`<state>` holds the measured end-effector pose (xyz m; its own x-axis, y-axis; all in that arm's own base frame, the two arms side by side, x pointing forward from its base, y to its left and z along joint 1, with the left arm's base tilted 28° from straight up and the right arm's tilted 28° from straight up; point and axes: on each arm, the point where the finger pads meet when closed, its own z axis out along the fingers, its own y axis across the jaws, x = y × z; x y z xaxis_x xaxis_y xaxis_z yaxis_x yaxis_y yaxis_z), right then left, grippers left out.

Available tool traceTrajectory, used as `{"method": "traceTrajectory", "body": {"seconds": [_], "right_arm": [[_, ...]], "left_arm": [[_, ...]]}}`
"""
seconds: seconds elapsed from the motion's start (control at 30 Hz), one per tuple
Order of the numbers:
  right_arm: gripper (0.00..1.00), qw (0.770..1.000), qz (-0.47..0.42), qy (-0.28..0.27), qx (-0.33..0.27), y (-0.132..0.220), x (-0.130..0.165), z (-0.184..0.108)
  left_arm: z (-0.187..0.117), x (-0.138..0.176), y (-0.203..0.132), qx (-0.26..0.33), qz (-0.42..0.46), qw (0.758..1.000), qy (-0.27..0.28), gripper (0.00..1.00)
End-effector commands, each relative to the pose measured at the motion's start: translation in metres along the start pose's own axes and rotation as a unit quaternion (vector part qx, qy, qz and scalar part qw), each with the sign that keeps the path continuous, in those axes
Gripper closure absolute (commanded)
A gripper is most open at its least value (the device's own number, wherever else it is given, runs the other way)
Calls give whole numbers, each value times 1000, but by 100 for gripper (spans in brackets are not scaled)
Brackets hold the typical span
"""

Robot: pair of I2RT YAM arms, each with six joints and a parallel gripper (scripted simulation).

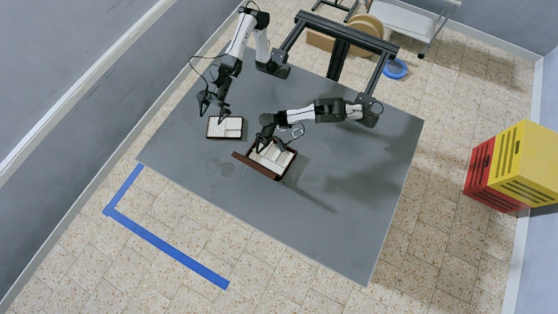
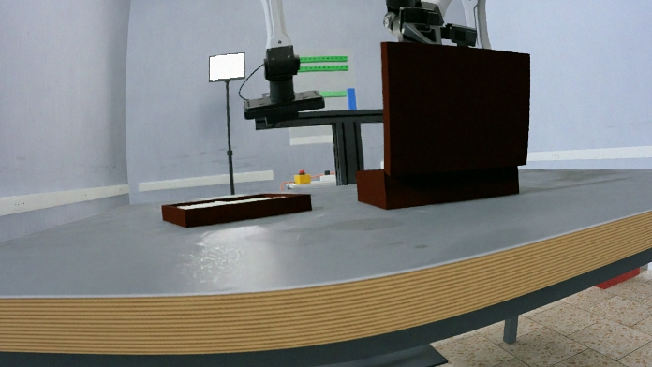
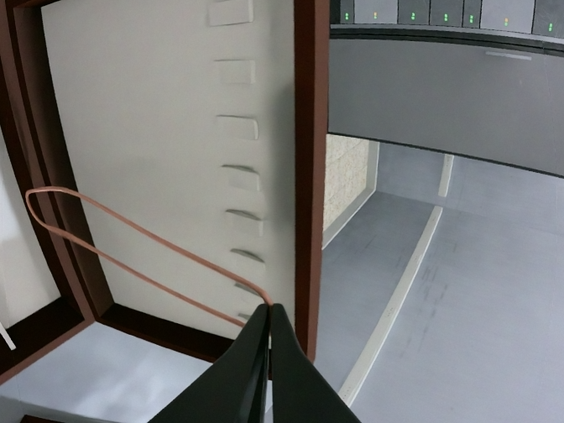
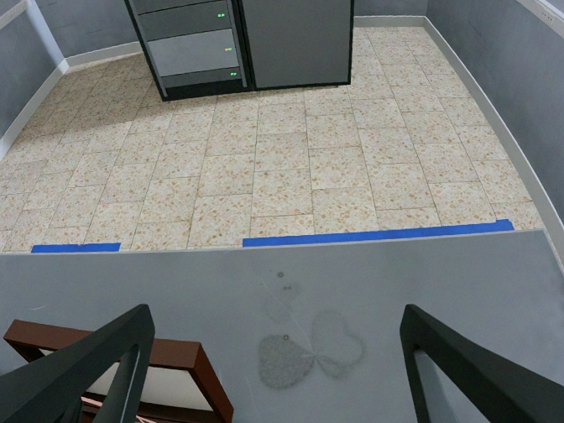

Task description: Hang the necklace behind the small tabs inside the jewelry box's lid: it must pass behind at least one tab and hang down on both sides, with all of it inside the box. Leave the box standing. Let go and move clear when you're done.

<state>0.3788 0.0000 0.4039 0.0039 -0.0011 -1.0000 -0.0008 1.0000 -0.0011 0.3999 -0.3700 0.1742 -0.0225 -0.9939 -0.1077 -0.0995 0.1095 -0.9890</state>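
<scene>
In the top view, going left to right, begins with blue tape point(image 1: 164, 244) point(image 4: 378, 236) on the speckled floor. Stands wide open at the right gripper point(image 1: 212, 112) point(image 2: 283, 110) point(image 4: 275, 320), holding nothing between the spread fingers, above and near a shallow brown-walled tray point(image 1: 224, 138) point(image 2: 248, 212) with pale compartments. Lies flat on the grey table point(image 1: 333, 240) point(image 2: 328, 253) point(image 4: 227, 282) in the tray's case.

Further right, comes to the dark-brown jewelry box point(image 1: 289, 165) point(image 2: 450, 192), upright on its base, with lid point(image 1: 256, 166) point(image 2: 456, 110) point(image 3: 310, 182) point(image 4: 174, 352) raised. Shows a row of small pale tabs point(image 3: 237, 71) inside that lid in the left wrist view. Pinches the necklace point(image 3: 164, 242) point(image 4: 91, 401) at the fingertips of the left gripper point(image 1: 257, 151) point(image 2: 422, 33) point(image 3: 271, 315), closed almost completely, near one end of the tab row. Trails from there as a narrow copper-pink loop, across the pale lining in that view and over the lid's brown edge towards the base. Cannot tell whether caught behind any tab. Ends at far right with stacked yellow and red crates point(image 1: 537, 160), dark-slotted.
</scene>
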Motion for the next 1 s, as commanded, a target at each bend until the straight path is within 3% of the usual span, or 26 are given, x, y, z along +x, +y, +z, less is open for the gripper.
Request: {"method": "traceTrajectory", "body": {"seconds": [0.0, 0.97], "right_arm": [[0, 1000, 2, -26, -4, 4, -21, -8], [0, 1000, 2, -26, -4, 4, -21, -8]], "left_arm": [[6, 5, -17, 17, -22, 1000, 5, 97], [22, 8, -18, 22, -27, 999, 10, 97]]}}
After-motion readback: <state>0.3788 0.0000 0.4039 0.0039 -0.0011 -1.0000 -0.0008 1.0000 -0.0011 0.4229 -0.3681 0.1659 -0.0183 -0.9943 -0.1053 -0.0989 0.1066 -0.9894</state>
